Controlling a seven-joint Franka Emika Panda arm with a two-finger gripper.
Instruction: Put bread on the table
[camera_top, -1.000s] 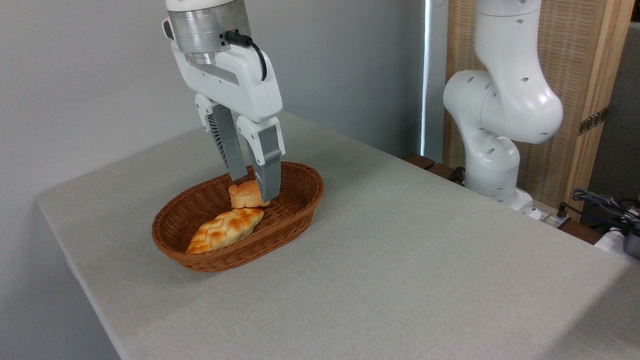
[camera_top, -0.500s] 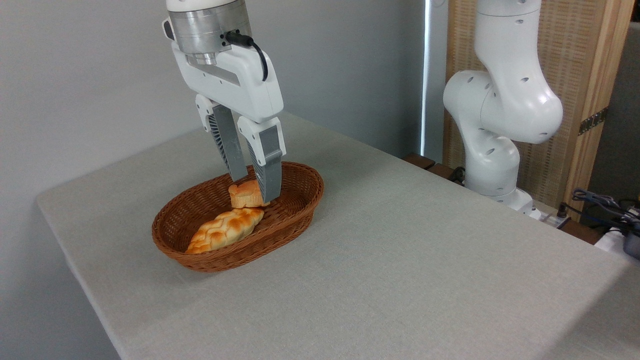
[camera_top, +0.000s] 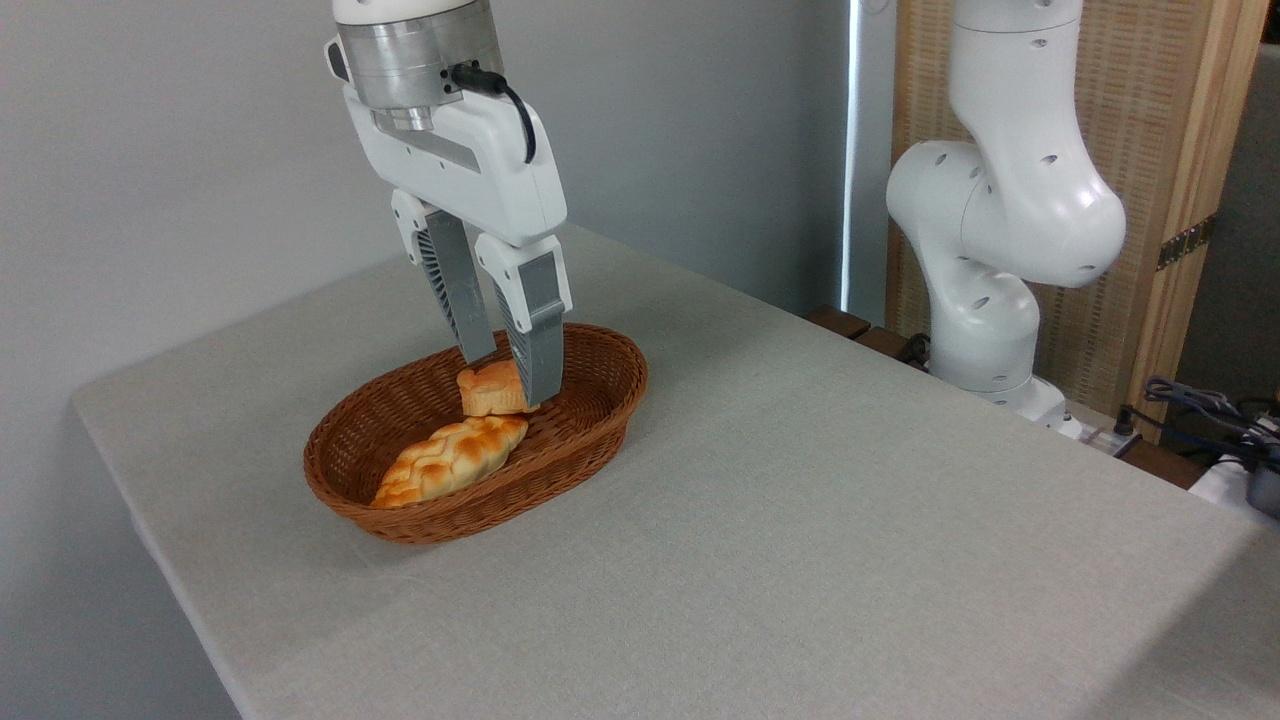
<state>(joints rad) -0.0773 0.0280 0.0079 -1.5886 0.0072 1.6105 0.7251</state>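
The bread (camera_top: 487, 390), a small round golden-orange bun, is inside the brown wicker basket (camera_top: 590, 420), resting on the basket floor near its far end. My gripper (camera_top: 508, 378) reaches down from above with its two grey fingers (camera_top: 536, 340) open above the bun. The right finger hides part of the bun. The table (camera_top: 800, 520) with its light grey-beige cloth spreads out around the basket.
A longer braided loaf (camera_top: 450, 458) lies in the basket just in front of the bun, close to touching it. The robot's white base and lower arm (camera_top: 1000, 250) stand at the table's far right edge, with cables (camera_top: 1200, 410) beside them.
My gripper has not moved, and the bun stays in the basket, below the open fingers. The braided loaf and the basket have not moved.
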